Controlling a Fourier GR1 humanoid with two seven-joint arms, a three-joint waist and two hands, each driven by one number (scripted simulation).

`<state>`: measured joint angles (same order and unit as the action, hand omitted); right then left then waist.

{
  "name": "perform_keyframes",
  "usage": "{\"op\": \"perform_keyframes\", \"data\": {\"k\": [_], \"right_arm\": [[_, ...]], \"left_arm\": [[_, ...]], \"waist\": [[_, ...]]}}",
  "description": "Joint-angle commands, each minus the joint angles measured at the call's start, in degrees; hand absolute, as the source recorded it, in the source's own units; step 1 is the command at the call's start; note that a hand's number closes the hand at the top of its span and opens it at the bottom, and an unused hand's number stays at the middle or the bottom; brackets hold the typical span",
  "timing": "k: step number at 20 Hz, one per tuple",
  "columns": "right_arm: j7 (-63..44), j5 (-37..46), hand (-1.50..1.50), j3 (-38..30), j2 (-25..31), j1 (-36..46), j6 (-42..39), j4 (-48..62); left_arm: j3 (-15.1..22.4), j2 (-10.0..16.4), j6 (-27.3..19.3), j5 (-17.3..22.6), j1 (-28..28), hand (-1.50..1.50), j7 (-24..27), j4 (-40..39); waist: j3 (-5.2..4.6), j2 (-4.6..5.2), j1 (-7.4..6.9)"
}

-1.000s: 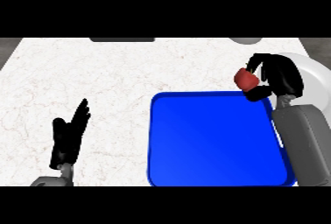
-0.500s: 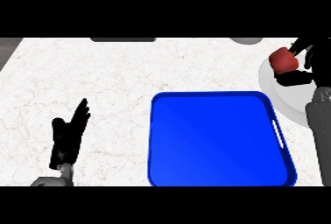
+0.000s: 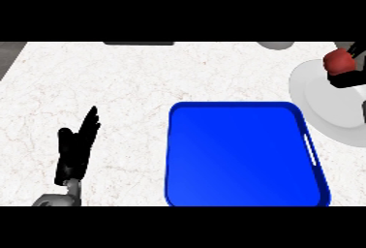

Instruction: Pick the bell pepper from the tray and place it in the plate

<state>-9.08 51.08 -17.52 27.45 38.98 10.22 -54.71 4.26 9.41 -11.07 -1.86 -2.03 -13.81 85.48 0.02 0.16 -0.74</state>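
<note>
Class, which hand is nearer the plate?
Right. The right hand holds the pepper over the plate; the left hand rests far off, left of the tray.

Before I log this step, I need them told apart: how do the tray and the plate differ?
The tray is blue and rectangular; the plate is white and round. The right hand holds the red bell pepper over the plate, not over the tray. Both lie flat on the counter.

Right robot hand (image 3: 349, 78) around bell pepper (image 3: 337, 60), and plate (image 3: 318, 94), both partly beyond the right edge
</note>
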Motion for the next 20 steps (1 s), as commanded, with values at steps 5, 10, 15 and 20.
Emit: {"op": "perform_keyframes", "data": {"k": [5,10,15,20], "right_arm": [[11.2,-1.7,1.5,-4.1,6.5,2.0,2.0,21.0],[14.5,-2.4,1.5,-4.8,8.9,5.3,-3.5,31.7],[15.0,-1.0,-1.5,-3.4,9.0,5.6,-8.9,38.8],[23.9,-1.6,-1.5,-2.8,10.5,6.9,-13.4,39.2]], "left_arm": [[-1.5,0.2,2.4,1.4,-1.5,0.0,0.7,-1.7],[1.3,-1.2,0.7,-1.4,-0.4,0.0,0.0,1.3],[-0.7,-0.1,1.7,-0.2,-0.4,0.0,0.6,0.1],[-0.5,-1.9,-0.4,-2.0,-3.5,0.0,-1.1,-2.1]], "waist": [[0.04,0.32,-0.33],[0.11,0.46,-1.11],[0.13,0.62,-1.6],[0.09,0.37,-0.55]]}}
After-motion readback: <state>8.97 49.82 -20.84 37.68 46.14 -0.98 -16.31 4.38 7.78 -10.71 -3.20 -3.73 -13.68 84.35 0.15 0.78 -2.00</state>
